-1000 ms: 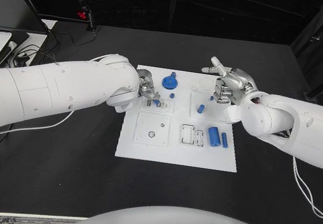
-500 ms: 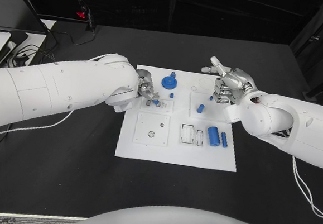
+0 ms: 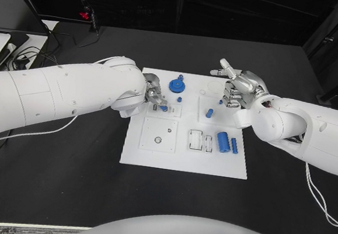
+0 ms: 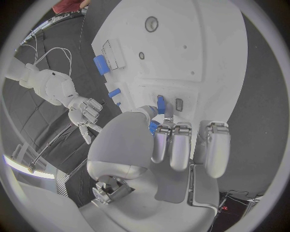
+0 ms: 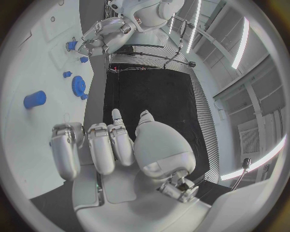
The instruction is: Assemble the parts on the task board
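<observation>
Parts are what I am watching, and the one that matters sits under my left hand (image 3: 151,94), over the far-left block of the task board (image 3: 184,160). From the left wrist view I can see the fingertips closed on a small blue peg (image 4: 161,102), standing roughly upright, its lower end at the board surface beside a small rectangular slot (image 4: 179,105). I cannot tell whether the peg is already seated in a hole or only touching the plate. The peg's long axis points down into the board, so I judge that the coming move is a straight push along that axis, not a sideways slide.

Moving across, a blue gear (image 3: 177,85) stands toward the far edge of the board, just beyond the left hand. Further right, a short blue pin (image 3: 209,113) stands in the middle square, and a thick blue cylinder (image 3: 223,142) lies beside a thinner blue rod (image 3: 234,145) in the near-right area, both with their long axes running away from me.

My right hand (image 3: 239,90) hovers over the far-right corner of the board with fingers curled in and nothing visible in them. It is the nearer hand to the pin, the cylinder and the rod.
</observation>
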Robot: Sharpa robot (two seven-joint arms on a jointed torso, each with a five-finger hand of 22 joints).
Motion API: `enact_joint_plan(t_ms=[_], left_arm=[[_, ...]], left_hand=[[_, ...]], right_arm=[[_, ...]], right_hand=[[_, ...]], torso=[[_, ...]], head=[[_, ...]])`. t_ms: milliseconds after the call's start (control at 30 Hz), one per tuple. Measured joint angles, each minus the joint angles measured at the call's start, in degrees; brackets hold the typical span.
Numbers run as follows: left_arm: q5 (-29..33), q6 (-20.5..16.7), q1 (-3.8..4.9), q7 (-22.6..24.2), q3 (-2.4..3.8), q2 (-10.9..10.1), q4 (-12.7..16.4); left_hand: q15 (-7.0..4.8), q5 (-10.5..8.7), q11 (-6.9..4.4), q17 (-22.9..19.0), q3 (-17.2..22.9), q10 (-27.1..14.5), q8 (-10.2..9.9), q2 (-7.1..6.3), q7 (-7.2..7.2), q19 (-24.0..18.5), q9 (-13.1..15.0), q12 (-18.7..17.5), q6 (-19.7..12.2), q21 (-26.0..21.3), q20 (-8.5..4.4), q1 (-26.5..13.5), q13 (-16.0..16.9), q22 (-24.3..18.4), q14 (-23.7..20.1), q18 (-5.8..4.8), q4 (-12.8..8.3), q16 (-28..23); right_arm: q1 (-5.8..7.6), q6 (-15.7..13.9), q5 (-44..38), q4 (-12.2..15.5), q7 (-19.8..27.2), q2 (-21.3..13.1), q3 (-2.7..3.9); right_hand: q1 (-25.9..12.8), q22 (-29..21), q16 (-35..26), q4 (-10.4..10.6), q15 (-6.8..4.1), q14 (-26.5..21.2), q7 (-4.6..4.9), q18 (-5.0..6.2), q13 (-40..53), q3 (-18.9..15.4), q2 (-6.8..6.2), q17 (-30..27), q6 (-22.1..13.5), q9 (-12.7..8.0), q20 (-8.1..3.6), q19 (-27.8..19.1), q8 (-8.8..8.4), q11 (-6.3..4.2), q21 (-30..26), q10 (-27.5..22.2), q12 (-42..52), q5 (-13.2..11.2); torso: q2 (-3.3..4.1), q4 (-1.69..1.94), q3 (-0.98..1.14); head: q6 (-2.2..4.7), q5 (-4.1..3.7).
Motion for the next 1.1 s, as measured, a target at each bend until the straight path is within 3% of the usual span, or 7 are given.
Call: enact_joint_plan(t_ms=[1100], left_arm=[[-0.02, -0.30, -0.08, 0.11, 0.04, 0.68, -0.94]], left_hand=[[0.00, 0.23, 0.00, 0.00, 1.04, 0.00, -0.02, 0.46, -0.08, 0.00, -0.08, 0.00, -0.34, 0.00, 0.00, 0.46, 0.00, 0.00, 0.00, 0.00, 0.84, 0.00]], right_arm=[[0.00, 0.00, 0.00, 0.00, 0.01, 0.00, 0.00]], right_hand=[[0.00, 0.00, 0.00, 0.00, 0.00, 0.00, 0.00, 0.00, 0.00, 0.00, 0.00, 0.00, 0.00, 0.00, 0.00, 0.00, 0.00, 0.00, 0.00, 0.00, 0.00, 0.00]], torso=[[0.01, 0.00, 0.00]], head=[[-0.14, 0.02]])
